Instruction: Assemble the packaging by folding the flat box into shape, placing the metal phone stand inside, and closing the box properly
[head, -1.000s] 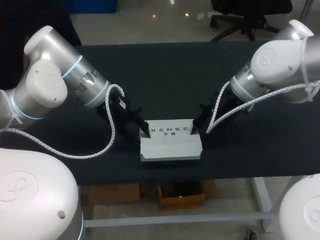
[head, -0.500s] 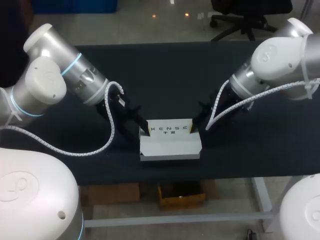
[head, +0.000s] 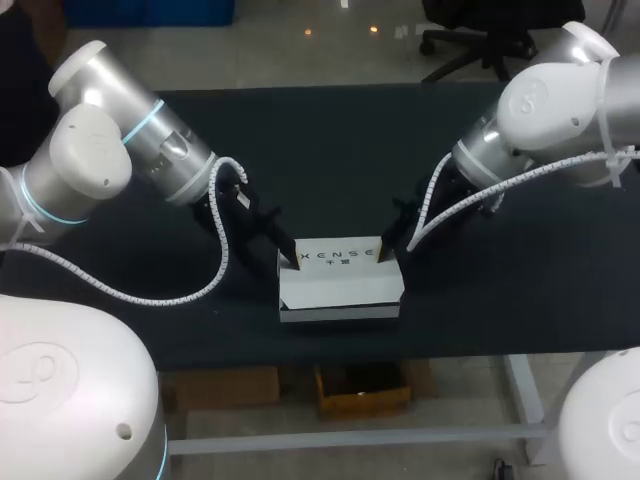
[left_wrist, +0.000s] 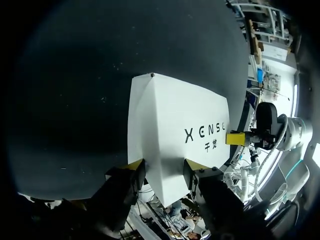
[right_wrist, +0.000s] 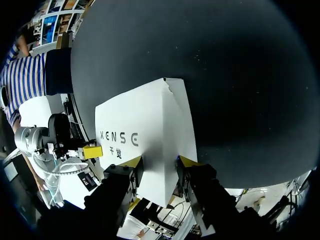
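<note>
A white box with dark print on its top lies on the black table near the front edge. My left gripper sits at its rear left corner and my right gripper at its rear right corner. In the left wrist view the box runs in between the yellow tips of the left gripper, and both fingers touch it. The right wrist view shows the same: the box fills the gap of the right gripper. No metal phone stand shows in any view.
The black table stretches wide behind the box and to both sides. Its front edge lies just beyond the box's front side. Cable looms hang from both wrists, close to the box's corners.
Both arms have shifted slightly while the grippers stayed at the box's rear corners. The box's front face looks about as high as a second ago.
</note>
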